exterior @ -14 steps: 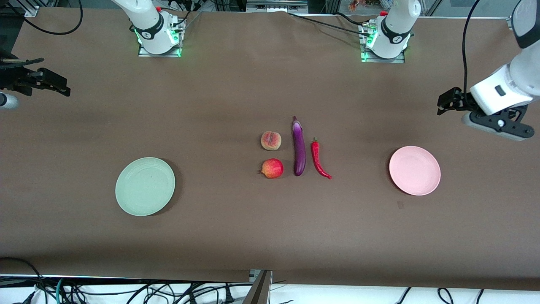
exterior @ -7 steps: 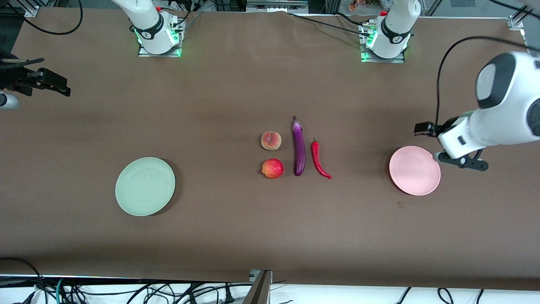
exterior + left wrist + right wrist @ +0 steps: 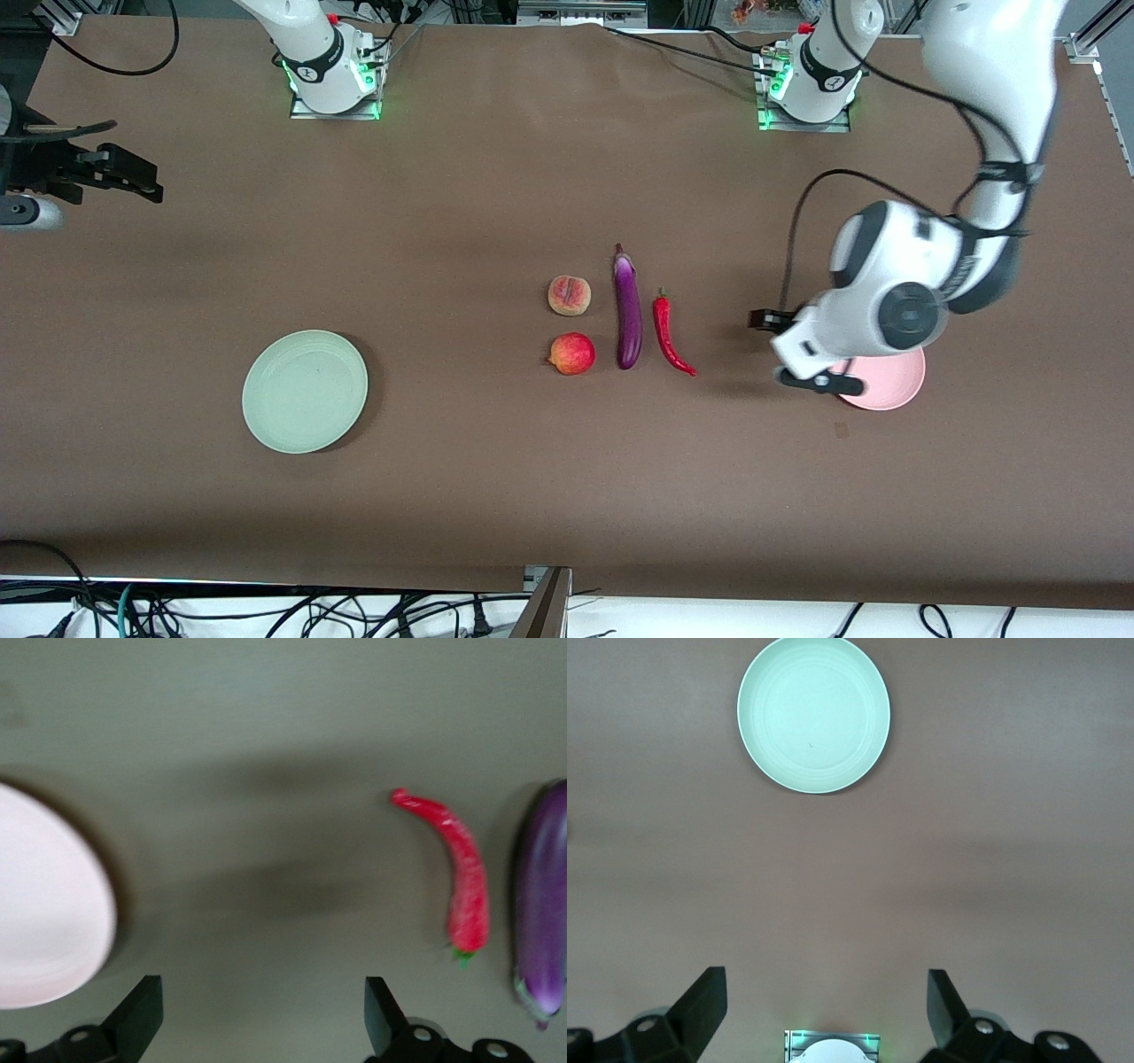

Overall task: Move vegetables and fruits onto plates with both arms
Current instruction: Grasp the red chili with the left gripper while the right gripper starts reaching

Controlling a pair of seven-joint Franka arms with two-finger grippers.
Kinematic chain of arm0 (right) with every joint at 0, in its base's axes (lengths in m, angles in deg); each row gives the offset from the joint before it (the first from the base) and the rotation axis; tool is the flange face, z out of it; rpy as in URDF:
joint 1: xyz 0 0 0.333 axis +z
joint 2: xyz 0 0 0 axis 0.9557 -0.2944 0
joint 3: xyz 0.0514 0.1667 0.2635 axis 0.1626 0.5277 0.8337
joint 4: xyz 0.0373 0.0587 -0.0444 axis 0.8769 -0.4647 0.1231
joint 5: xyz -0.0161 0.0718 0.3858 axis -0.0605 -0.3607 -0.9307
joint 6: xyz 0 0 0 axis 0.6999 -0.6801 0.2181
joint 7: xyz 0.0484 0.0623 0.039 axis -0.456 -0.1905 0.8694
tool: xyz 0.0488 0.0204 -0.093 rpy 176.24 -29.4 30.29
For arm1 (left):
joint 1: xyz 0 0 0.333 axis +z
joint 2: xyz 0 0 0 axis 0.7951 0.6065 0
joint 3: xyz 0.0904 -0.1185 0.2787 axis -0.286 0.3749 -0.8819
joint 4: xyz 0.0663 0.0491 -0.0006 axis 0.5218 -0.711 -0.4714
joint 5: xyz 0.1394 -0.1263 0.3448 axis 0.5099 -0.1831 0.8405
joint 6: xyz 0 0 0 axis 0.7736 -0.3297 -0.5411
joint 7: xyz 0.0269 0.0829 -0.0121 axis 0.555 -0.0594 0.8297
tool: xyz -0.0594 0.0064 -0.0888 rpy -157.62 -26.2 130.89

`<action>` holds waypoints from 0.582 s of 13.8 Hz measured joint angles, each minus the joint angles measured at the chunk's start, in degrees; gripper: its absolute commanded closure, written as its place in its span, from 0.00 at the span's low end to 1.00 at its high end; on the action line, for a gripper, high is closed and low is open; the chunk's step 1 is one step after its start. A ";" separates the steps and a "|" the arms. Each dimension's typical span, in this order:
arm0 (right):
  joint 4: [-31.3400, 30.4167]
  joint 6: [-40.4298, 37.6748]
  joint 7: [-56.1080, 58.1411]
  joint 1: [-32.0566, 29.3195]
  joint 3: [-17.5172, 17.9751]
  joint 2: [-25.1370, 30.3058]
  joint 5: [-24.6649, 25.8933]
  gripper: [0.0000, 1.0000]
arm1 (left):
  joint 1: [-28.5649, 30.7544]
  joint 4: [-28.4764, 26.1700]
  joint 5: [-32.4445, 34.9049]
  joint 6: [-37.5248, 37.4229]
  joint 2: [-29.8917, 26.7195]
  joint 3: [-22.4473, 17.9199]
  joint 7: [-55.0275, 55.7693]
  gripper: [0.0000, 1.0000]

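The peach (image 3: 569,295) and the red apple-like fruit (image 3: 572,354) lie mid-table beside the purple eggplant (image 3: 627,308) and the red chili (image 3: 671,334). My left gripper (image 3: 783,351) hangs open and empty over the bare table between the chili and the pink plate (image 3: 889,390), and the arm covers part of that plate. The left wrist view shows the left gripper (image 3: 261,1028), the chili (image 3: 462,875), the eggplant (image 3: 542,904) and the pink plate (image 3: 44,912). My right gripper (image 3: 111,173) waits open over the right arm's end of the table. The mint green plate (image 3: 305,391) is empty.
The right wrist view shows the right gripper (image 3: 824,1010), the green plate (image 3: 813,713) and the arm's base (image 3: 831,1049). Both arm bases (image 3: 332,75) stand along the table's edge farthest from the front camera. Cables lie past the edge nearest it.
My left arm has swung in from the left arm's end of the table and now hangs between the pink plate and the chili. The right gripper has barely shifted.
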 measured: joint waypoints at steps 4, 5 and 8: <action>-0.03 0.00 0.00 0.18 0.00 -1.42 0.00 0.00 | -5.89 -0.02 0.12 5.88 4.56 0.04 9.83 0.00; -0.03 0.30 0.00 0.24 -0.01 -2.14 0.01 0.00 | -7.00 -0.02 0.18 6.94 5.45 0.03 12.36 0.00; 0.02 1.46 -0.07 0.29 -0.08 -3.47 0.24 0.00 | -9.64 -0.05 1.88 10.07 7.27 -0.06 17.15 0.00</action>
